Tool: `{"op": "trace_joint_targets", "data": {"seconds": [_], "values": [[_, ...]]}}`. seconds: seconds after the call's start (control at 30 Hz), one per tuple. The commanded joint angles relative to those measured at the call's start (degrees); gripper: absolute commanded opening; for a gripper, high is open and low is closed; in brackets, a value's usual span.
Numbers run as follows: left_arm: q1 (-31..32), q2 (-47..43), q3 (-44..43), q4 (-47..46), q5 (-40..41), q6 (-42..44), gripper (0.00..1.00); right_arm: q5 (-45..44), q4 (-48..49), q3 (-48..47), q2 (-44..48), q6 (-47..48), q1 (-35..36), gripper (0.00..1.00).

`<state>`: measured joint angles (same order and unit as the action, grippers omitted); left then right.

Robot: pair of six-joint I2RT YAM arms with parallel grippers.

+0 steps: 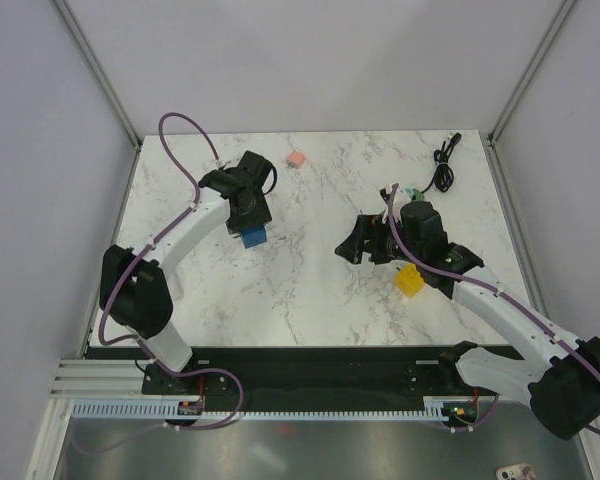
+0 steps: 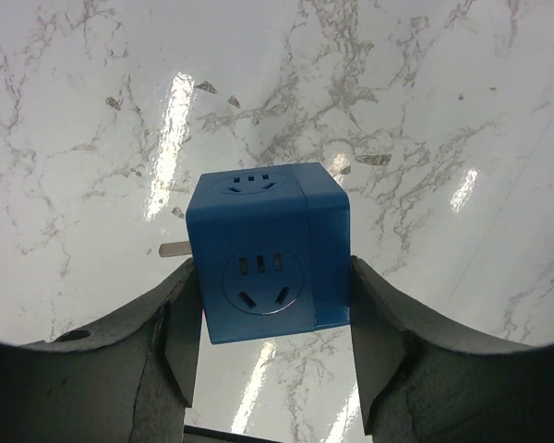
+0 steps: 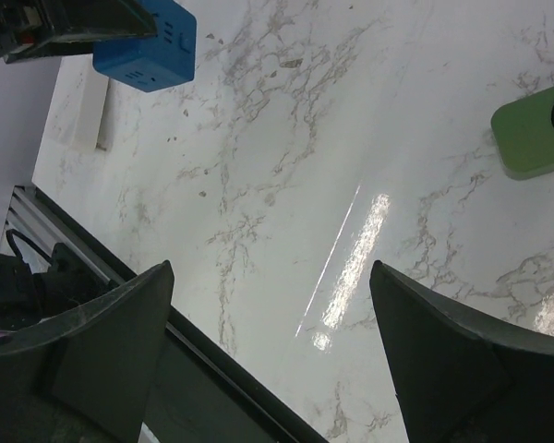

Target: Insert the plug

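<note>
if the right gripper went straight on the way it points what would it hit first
Probably bare marble table: the open right gripper frames nothing else. The blue socket cube and green object lie off-line.

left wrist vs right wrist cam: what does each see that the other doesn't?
Left wrist only: the socket faces of the blue socket cube close up, a metal prong sticking out of its left side, and the left hand gripping it on both sides.
Right wrist only: the right hand, open and empty above the table, a green block at the right edge, and the dark rail along the table's edge.
Both: the blue socket cube and the marble table.
</note>
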<state>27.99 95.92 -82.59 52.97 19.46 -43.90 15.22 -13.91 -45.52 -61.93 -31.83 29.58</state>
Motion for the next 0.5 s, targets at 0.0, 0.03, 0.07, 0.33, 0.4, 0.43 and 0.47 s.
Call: {"op": "trace_joint_targets", "data": {"seconds": [0.0, 0.03, 0.07, 0.33, 0.4, 0.43, 0.47], "values": [[0.0, -4.2, -2.6, -0.9, -2.3, 2.0, 0.02, 4.5, 3.7, -2.4, 1.2, 7.0, 0.4, 0.95], [0.0, -4.9, -2.3, -0.9, -2.6, 1.9, 0.02, 5.0, 4.2, -2.7, 1.5, 7.1, 0.3, 0.95], [0.0, -5.6, -2.2, -0.9, -3.0, 1.8, 0.02, 5.3, 5.2, -2.9, 1.5, 6.4, 0.4, 0.96], [0.0, -11.9, 5.2, -13.8, -19.1, 10.1, 0.02, -0.1, -1.6, -8.8, -5.6, -10.2, 0.3, 0.95], [0.0, -16.1, 8.7, -19.7, -27.4, 14.9, 0.02, -0.5, -2.6, -9.4, -6.3, -17.8, 0.3, 0.94], [0.0, -17.7, 12.2, -25.3, -31.7, 15.8, 0.02, 0.1, -2.7, -10.1, -6.5, -19.8, 0.3, 0.93], [0.2, -19.3, 13.9, -27.4, -32.4, 16.2, 0.02, 0.3, -2.8, -10.6, -6.6, -23.3, 0.3, 0.93]]}}
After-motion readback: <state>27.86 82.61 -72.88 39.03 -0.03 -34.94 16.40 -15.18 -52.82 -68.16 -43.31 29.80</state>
